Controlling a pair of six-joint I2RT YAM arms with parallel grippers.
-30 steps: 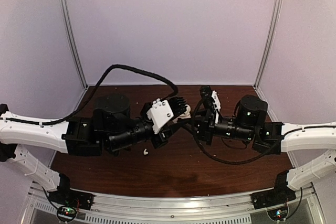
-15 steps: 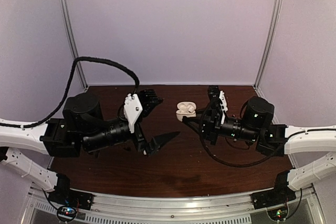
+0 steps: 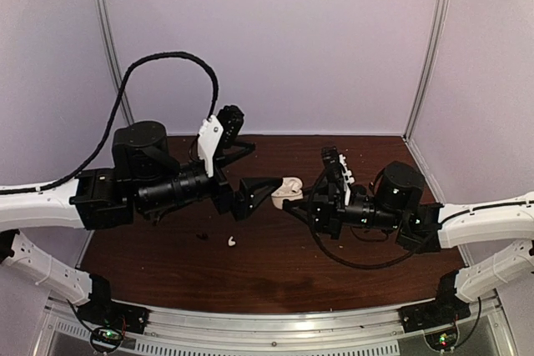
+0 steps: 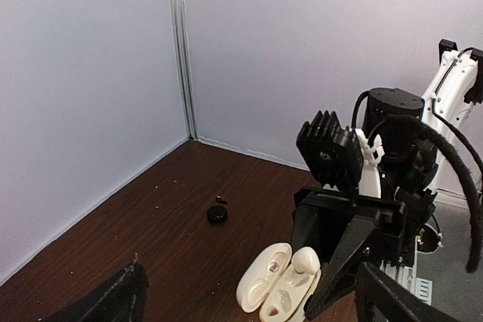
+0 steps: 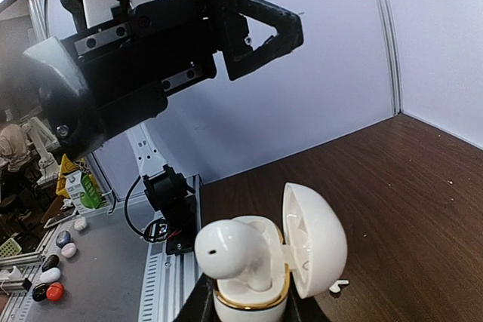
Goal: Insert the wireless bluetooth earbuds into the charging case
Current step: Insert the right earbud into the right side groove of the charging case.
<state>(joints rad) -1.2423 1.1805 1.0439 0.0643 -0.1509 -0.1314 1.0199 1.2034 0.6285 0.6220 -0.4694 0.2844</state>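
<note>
Earbud number one is seen standing in the open case, though it looks not quite pressed home. The case is clamped at its base by the right gripper and appears to be held off the table. Just beside it, the left gripper is spread wide, nothing held. A second white earbud is seen lying loose nearer the bases. Insertion is judged half done; next, that bud must be picked up by the left jaws and lowered in beside the first.
</note>
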